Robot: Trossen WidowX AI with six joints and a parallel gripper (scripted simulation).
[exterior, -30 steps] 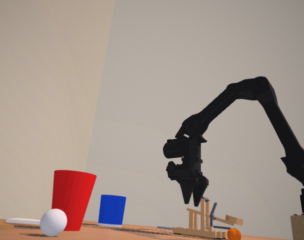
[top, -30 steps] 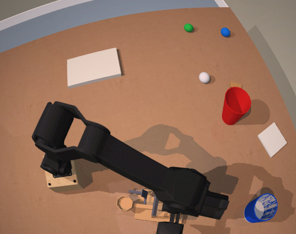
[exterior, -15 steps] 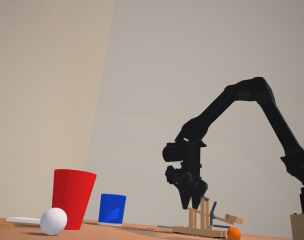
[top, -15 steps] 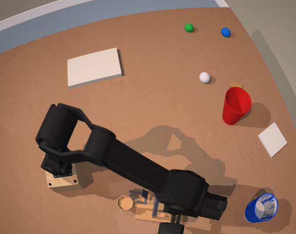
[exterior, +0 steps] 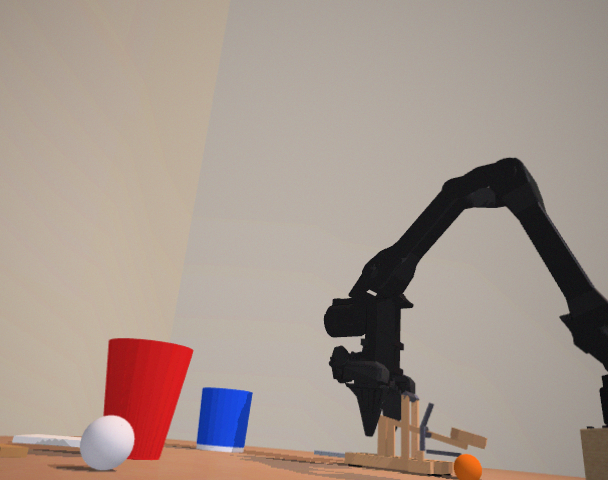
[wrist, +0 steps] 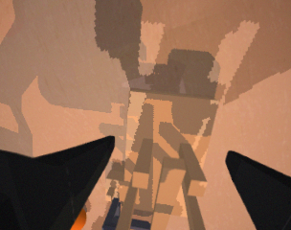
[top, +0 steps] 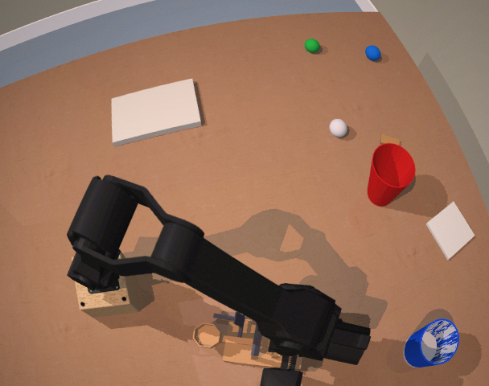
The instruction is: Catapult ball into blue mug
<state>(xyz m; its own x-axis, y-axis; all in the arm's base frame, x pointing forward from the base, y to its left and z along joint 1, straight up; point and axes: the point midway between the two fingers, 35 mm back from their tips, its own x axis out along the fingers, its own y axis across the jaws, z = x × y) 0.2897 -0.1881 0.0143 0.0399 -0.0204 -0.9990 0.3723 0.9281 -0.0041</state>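
The wooden catapult [top: 236, 353] [exterior: 366, 458] [wrist: 193, 115] stands on the table under my arm. Its round cup [top: 196, 335] is empty and points toward the robot base side. My gripper [exterior: 381, 426] [wrist: 169, 149] is open and empty, pointing down, with its fingers on either side of the catapult's uprights in the wrist view. The arm hides the fingertips in the top view. The orange ball [exterior: 467, 467] [wrist: 79, 219] lies on the table beside the catapult; the arm hides it in the top view. The blue mug [top: 412, 352] [exterior: 224, 415] stands upright beyond the catapult's far end.
A red cup [top: 382, 190] [exterior: 146, 397] stands near a white ball [top: 338, 128] [exterior: 107, 442] and a small wooden block [top: 389, 139] [exterior: 4, 450]. Green [top: 311, 45] and blue [top: 372, 52] balls lie farther back. A large white slab [top: 153, 109] and a smaller one [top: 450, 230] lie flat.
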